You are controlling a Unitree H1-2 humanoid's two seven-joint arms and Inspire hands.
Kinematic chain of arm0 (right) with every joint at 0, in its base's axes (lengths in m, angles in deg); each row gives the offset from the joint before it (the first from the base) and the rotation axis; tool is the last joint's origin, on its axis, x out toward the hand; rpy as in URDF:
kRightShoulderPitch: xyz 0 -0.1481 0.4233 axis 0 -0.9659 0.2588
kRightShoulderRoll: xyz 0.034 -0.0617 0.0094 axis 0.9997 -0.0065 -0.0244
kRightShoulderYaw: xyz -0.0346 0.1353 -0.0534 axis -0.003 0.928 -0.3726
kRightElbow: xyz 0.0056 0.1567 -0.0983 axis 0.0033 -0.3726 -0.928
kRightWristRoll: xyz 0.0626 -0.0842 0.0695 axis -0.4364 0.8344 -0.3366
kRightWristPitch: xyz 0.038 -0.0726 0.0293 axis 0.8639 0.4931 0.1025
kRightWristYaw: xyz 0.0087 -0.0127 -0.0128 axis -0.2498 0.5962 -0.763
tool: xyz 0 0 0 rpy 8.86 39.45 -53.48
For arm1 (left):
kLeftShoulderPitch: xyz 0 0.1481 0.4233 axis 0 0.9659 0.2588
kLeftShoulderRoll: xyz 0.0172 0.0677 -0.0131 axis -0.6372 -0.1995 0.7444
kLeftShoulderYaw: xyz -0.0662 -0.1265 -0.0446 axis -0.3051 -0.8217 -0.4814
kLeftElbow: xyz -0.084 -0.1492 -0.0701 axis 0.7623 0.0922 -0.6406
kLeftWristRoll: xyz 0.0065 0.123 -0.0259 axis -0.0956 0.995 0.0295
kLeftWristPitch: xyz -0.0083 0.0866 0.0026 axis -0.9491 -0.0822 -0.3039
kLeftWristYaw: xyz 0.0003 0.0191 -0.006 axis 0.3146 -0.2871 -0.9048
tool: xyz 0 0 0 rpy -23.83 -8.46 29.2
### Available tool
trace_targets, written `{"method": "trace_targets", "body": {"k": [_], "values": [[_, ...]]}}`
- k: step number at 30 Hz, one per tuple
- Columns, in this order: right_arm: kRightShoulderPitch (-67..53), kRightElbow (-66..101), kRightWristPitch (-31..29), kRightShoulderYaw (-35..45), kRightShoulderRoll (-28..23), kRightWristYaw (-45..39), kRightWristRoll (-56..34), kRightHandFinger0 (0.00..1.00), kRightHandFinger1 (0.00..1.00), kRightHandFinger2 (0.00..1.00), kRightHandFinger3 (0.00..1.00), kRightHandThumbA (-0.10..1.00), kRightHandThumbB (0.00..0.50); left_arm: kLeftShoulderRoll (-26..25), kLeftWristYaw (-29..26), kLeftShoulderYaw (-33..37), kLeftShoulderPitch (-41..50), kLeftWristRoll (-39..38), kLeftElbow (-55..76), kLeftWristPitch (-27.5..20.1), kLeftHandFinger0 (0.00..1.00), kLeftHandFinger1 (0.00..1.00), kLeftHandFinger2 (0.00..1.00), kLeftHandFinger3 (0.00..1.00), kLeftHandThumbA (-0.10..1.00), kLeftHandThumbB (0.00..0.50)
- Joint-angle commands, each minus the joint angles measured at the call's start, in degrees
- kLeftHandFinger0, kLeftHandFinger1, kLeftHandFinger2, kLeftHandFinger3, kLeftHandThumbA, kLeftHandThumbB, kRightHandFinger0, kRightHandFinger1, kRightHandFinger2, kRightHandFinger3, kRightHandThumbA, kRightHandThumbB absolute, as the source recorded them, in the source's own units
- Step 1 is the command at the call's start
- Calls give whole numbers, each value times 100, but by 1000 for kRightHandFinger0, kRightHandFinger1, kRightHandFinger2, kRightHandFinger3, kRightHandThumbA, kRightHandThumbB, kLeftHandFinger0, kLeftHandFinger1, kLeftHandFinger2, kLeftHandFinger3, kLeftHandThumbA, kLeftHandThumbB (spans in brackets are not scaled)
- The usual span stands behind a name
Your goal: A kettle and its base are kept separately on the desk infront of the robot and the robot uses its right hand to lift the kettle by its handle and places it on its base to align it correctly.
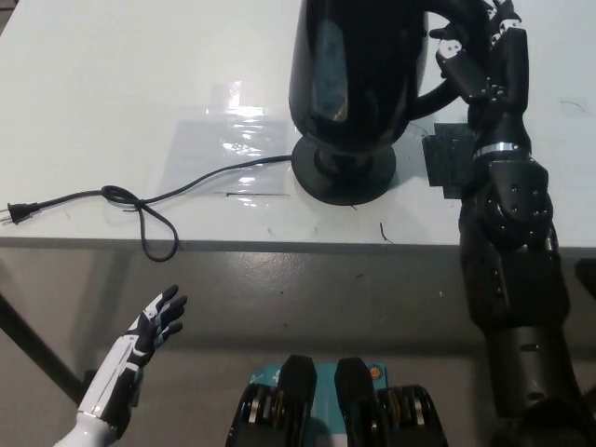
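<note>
From my seat, the right robot hand (480, 51) is up at about one o'clock in the head view, its black fingers wrapped around the kettle handle (445, 23). The top of that handle and the fingertips run off the upper edge, so I cannot see the whole grip, only that it is clamped on the handle. The black arm climbs from the bottom right and hides a strip of the desk (112, 84) behind it.

The kettle (358, 70), one only, glossy black, is directly over the base (345, 172), near twelve o'clock from centre. Its lid and spout are cut off at the top of the view. The kettle body covers the back part of the base, leaving the front half and part of the raised centre showing; I cannot tell whether the kettle is seated on it or just above.

One power cord (149, 200) leaves the base toward nine o'clock, loops once near the desk's front edge, and ends in a single plug (17, 213) at the far left. One clear plastic sheet (228, 149) lies flat on the desk beside the base at its nine o'clock. One dark patch (449, 158) on the desk sits at the base's three o'clock, partly behind the arm.

I can read no brand, label or writing anywhere.

The left robot hand (156, 321), white, hangs at seven o'clock below the desk edge, fingers apart, holding nothing.
</note>
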Motion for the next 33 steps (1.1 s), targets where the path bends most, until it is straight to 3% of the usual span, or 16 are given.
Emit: {"method": "trace_targets", "body": {"k": [1, 8, 12, 21, 25, 30, 33], "values": [[662, 88, -702, -109, 58, 164, 162, 0, 370, 738, 832, -100, 70, -56, 109, -17, -44, -82, 110, -129, 1000, 1000, 1000, 1000, 1000, 75], [752, -247, -862, -215, 49, 370, 405, 0, 283, 665, 804, -100, 73, -91, 108, -3, -66, -7, 99, -176, 1000, 1000, 1000, 1000, 1000, 75], [764, -413, -899, -221, 68, 396, 383, 0, 259, 649, 787, -100, 57, -109, 125, -12, -59, -31, 83, -188, 1000, 1000, 1000, 1000, 1000, 77], [803, -682, -836, -120, 144, 399, 192, 0, 244, 644, 762, -100, 73, -117, 133, -1, -85, -20, 72, -186, 1000, 1000, 1000, 1000, 1000, 73], [753, -720, -854, -158, 209, 488, 292, 0, 178, 583, 716, -100, 68, -117, 153, -4, -93, -67, 74, -208, 1000, 1000, 1000, 1000, 1000, 71], [715, -786, -825, -189, 251, 502, 326, 0, 195, 615, 737, -100, 63, -114, 136, -9, -118, -41, 67, -226, 1000, 1000, 1000, 1000, 1000, 76], [695, -847, -813, -156, 288, 335, 138, 0, 243, 684, 778, -100, 57, -118, 132, -7, -133, -22, 55, -237, 1000, 1000, 1000, 1000, 1000, 79]]}}
